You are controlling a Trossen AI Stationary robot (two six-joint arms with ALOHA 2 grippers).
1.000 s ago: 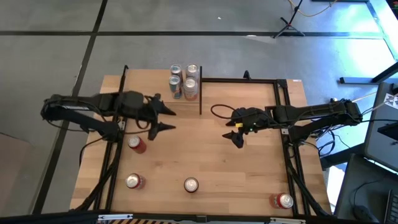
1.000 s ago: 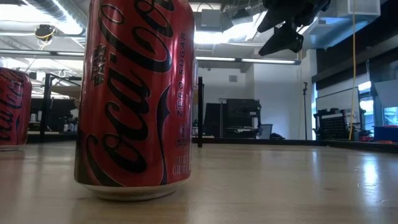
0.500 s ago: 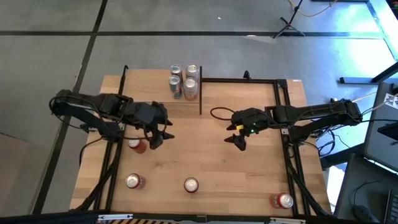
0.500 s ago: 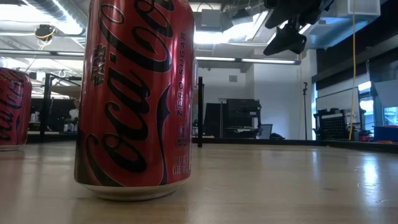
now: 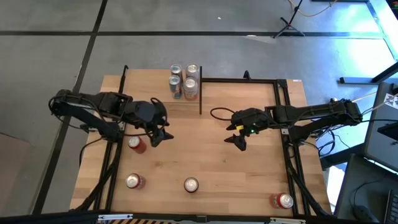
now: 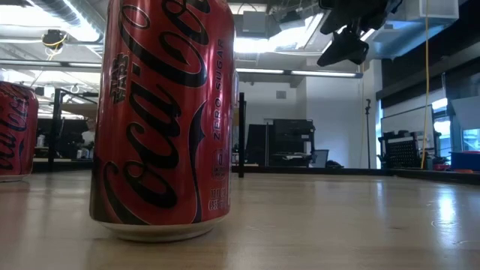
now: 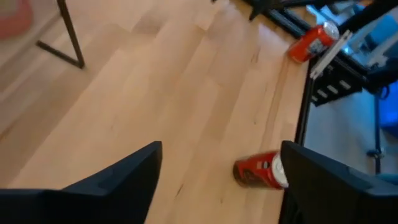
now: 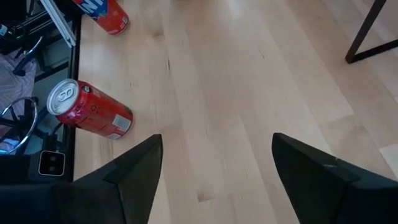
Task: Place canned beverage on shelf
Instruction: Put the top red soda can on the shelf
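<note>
**Both pincers spread and empty above the surface**

The left pincer (image 5: 163, 130) hangs over the surface (image 5: 211, 162) with its fingers (image 7: 118, 180) spread apart and nothing between them. Just beside it, toward the left arm's base and a little nearer the front edge, stands a red can (image 5: 136, 144). Farther out toward the front edge stand a second red can (image 5: 134, 182) and a third red can (image 5: 191, 185); the third fills the near part of the low view.

The right pincer (image 5: 238, 138) hovers across from the left one, well apart from it, fingers likewise wide and holding nothing. Far past it, at the front right corner, sits a fourth red can (image 5: 282, 201).

Beyond the left pincer, toward the far edge, lies the shelf (image 5: 180, 102) with a thin black post at its side. Four cans (image 5: 183, 81) are clustered at its far end, silver tops showing.
</note>
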